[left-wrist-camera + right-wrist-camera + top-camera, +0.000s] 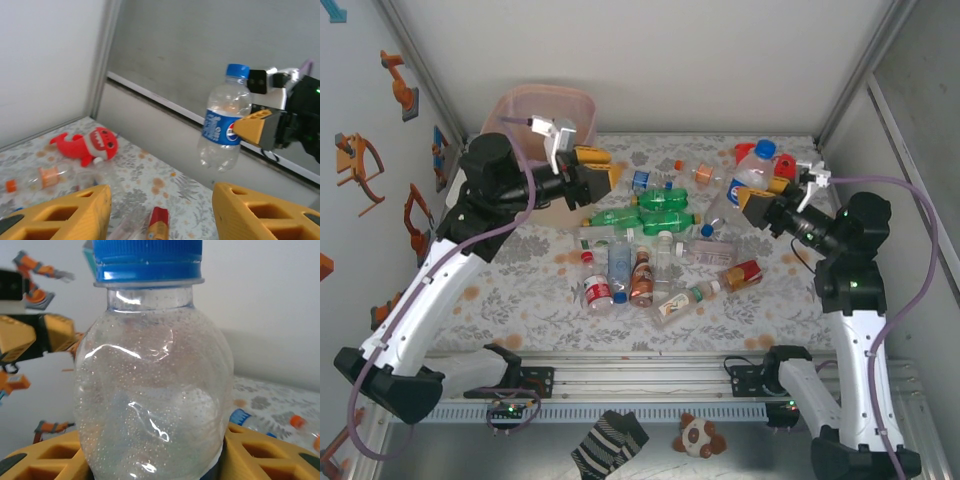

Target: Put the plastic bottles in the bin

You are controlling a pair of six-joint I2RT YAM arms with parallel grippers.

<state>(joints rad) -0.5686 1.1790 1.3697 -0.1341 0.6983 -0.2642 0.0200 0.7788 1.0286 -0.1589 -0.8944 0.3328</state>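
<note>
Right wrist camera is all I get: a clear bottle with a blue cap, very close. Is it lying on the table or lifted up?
Observer: Lifted. The left wrist view shows the bottle upright in the air, with the right end effector gripping its middle.
Operator: Where is the bin it should go in?
Observer: In the top view the pink bin stands in the far left corner, close beside the left end effector, across the table's width from the bottle.
</note>
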